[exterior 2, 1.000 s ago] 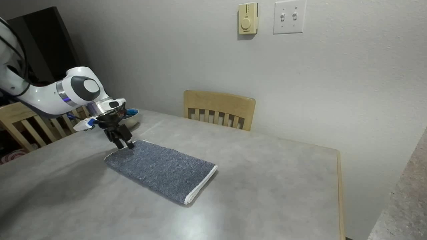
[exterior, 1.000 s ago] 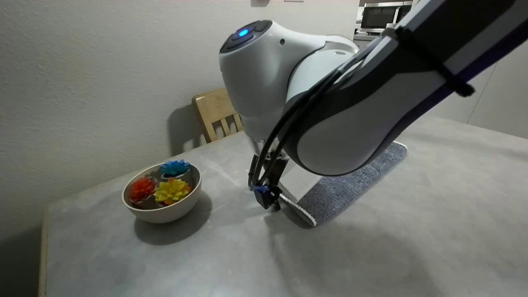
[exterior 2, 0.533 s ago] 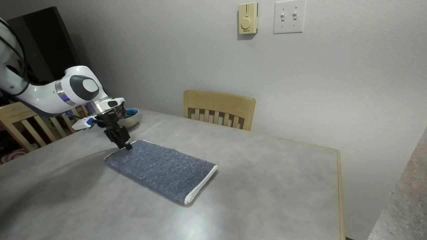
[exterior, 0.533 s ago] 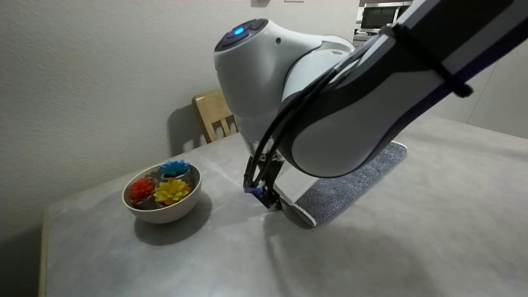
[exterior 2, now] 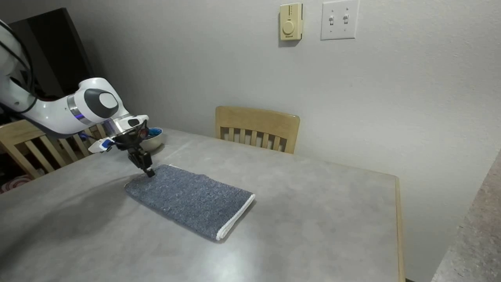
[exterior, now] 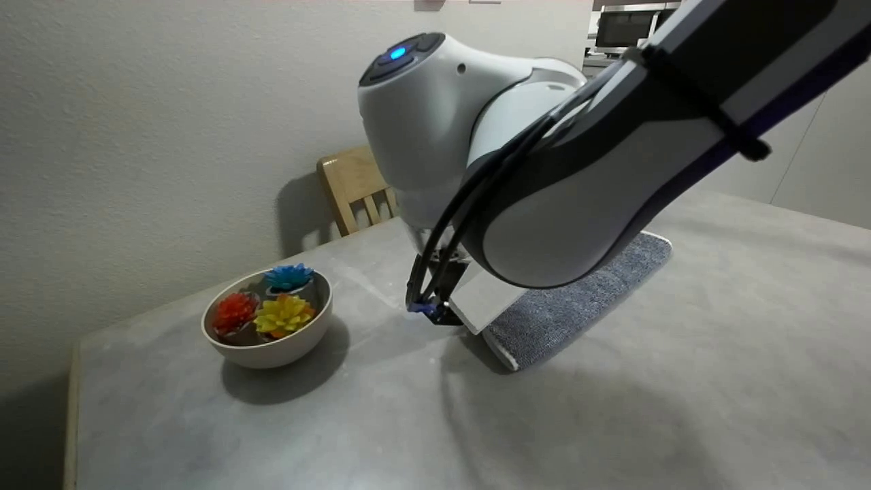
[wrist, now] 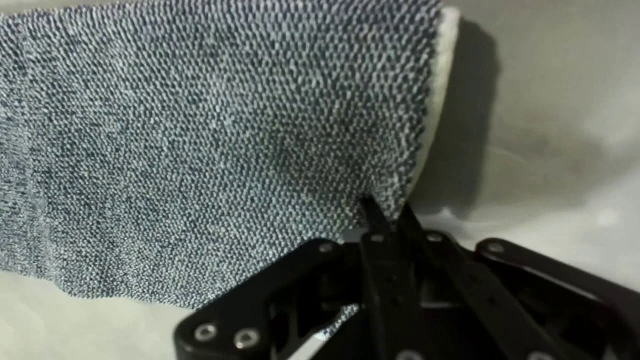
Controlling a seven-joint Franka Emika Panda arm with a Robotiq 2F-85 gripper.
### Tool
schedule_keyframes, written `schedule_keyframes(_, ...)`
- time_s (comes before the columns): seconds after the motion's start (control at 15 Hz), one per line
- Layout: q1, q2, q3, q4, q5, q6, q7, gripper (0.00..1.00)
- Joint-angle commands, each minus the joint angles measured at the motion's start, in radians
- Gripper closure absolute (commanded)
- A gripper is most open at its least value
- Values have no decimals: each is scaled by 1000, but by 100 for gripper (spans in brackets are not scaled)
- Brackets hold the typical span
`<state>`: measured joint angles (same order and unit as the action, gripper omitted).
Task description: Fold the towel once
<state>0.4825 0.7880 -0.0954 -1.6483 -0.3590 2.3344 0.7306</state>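
Observation:
The blue-grey towel (exterior 2: 191,203) lies flat on the table, its whitish trim looking layered at the end away from my gripper. In the wrist view the ribbed towel (wrist: 210,135) fills the left and middle, with a pale edge on the right that casts a shadow. My gripper (wrist: 388,209) is shut on that edge, a bit of cloth pinched between the dark fingertips. An exterior view shows the gripper (exterior 2: 148,172) tilted down at the towel's end close to the bowl. In an exterior view the arm covers part of the towel (exterior: 578,313), and the fingertips are hard to make out.
A bowl (exterior: 279,354) with red, yellow and blue artificial flowers stands on the grey table (exterior: 381,435), beside the gripper. Behind the table is a wooden chair (exterior 2: 256,115) against the wall. The table's edge (exterior 2: 398,219) runs down the far side from the arm.
The jaws have gone from open to shut on the towel's end. The gripper shifted slightly towards the bowl, then sank a little. The towel's gripped end has drawn in slightly.

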Motion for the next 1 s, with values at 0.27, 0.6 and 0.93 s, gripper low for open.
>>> schedule_keyframes(0.27,-19,1,17,-4,3,-30,9,98)
schedule_keyframes(0.6,-67,-45,101,-39,30,-8,-249,98)
schedule_keyframes(0.93,-82,-107,126,-74,40,-10,-398,98)
